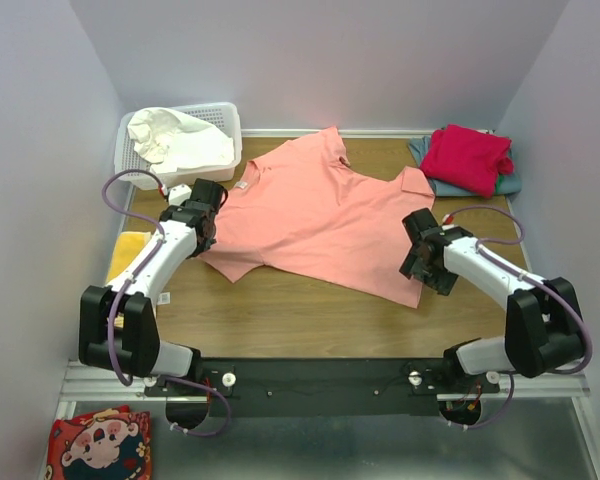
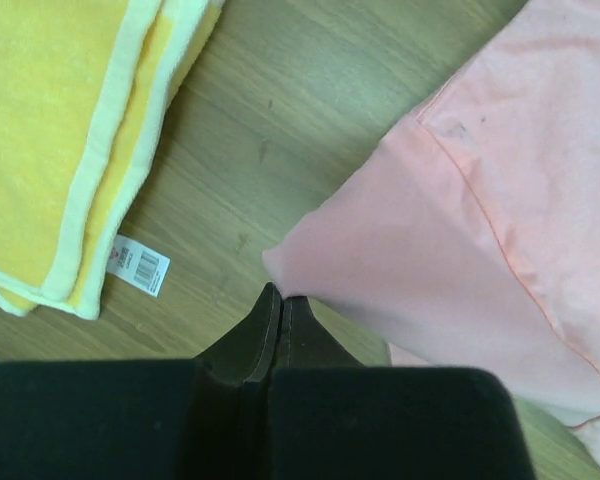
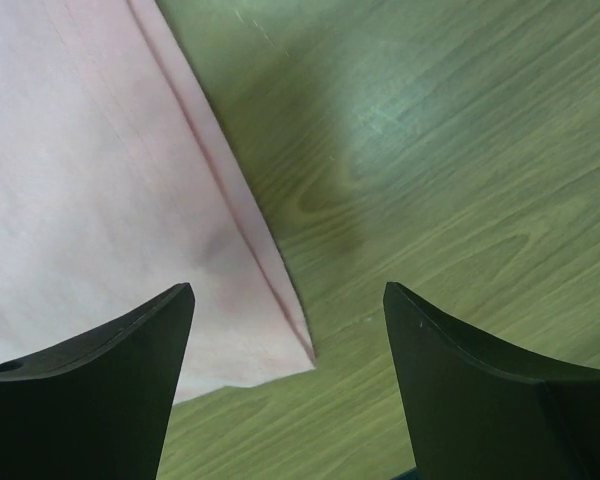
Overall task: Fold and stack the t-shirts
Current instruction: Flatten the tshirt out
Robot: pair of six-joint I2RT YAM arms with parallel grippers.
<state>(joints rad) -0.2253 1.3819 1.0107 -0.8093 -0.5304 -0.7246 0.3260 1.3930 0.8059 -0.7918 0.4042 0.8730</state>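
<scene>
The large salmon-pink t-shirt [image 1: 320,220] lies spread across the middle of the wooden table. My left gripper [image 1: 208,236] is at its left sleeve. In the left wrist view the gripper [image 2: 282,297] is shut, with the sleeve corner [image 2: 310,262] pinched at its tips. My right gripper [image 1: 420,266] is open above the shirt's right hem corner [image 3: 298,340], touching nothing [image 3: 290,290]. The crimson-red shirt [image 1: 468,158] lies on the grey-blue one [image 1: 512,184] at the back right. The white shirt [image 1: 175,140] is bunched in the basket.
A white lattice basket [image 1: 230,115] stands at the back left corner. A folded yellow towel [image 1: 128,250] with a paper tag [image 2: 138,265] lies at the left edge, close to my left gripper. A red patterned cloth [image 1: 100,445] lies below the table's near left.
</scene>
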